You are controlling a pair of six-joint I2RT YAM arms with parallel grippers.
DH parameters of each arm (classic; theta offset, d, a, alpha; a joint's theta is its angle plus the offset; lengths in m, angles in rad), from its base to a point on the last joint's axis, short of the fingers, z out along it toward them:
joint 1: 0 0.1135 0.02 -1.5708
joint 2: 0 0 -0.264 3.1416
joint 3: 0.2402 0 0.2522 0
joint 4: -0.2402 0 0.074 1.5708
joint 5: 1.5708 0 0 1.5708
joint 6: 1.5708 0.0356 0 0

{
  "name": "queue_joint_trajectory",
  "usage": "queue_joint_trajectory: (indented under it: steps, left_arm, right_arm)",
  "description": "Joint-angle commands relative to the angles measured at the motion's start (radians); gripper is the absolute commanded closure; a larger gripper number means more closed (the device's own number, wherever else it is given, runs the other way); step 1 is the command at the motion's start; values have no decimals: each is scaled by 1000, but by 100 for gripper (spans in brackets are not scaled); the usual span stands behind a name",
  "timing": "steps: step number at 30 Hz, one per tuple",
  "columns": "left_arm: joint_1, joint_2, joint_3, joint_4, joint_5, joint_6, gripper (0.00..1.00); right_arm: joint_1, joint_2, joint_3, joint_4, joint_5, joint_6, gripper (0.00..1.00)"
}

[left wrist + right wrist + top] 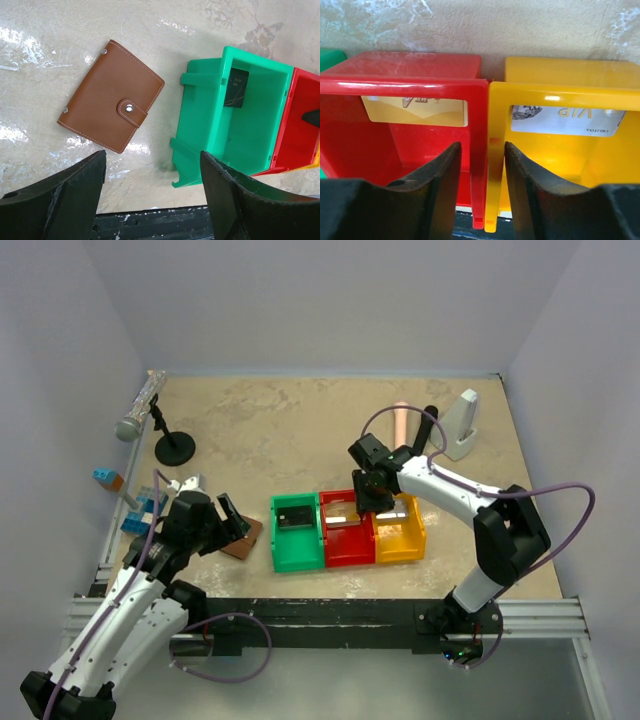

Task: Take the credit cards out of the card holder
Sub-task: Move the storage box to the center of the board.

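The card holder (110,95) is a brown leather-like wallet lying snapped shut on the table (243,537), left of the green bin (200,125). My left gripper (152,155) hovers open just in front of it with nothing between its fingers. One credit card lies in each bin. A dark one (236,87) is in the green bin, a tan-gold one (415,111) in the red bin (410,82), and a silvery one (565,120) in the yellow bin (560,90). My right gripper (482,146) straddles the adjoining red and yellow walls, open, with a gap showing beside the red wall.
The three bins stand side by side near the table's front (297,555). A microphone on a stand (140,410) and blue blocks (135,515) are at the left. A pink cylinder (401,420) and a white object (463,425) stand at the back right.
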Motion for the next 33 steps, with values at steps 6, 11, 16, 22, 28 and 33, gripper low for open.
queue_joint_trajectory:
  steps: [6, 11, 16, 22, 28, 33]
  left_arm:
    - [-2, -16, -13, 20, 3, -22, 20]
    - [-2, -25, -17, 15, 4, -25, 20]
    - [-4, -27, -24, 22, 11, -28, 20]
    - [-2, -27, -37, 34, 23, -31, 21]
    - [-2, -41, -41, 28, 27, -34, 21]
    - [-2, -53, -40, 22, 31, -38, 21]
  right_arm:
    - [70, -21, -26, 17, 28, 21, 50]
    - [72, -77, -79, 11, 58, 41, 47]
    - [95, -140, -135, 2, 72, 67, 40]
    - [144, -148, -184, 16, 60, 104, 46]
    - [159, -96, -187, 37, 62, 127, 51]
    - [159, -58, -193, 57, 45, 131, 61]
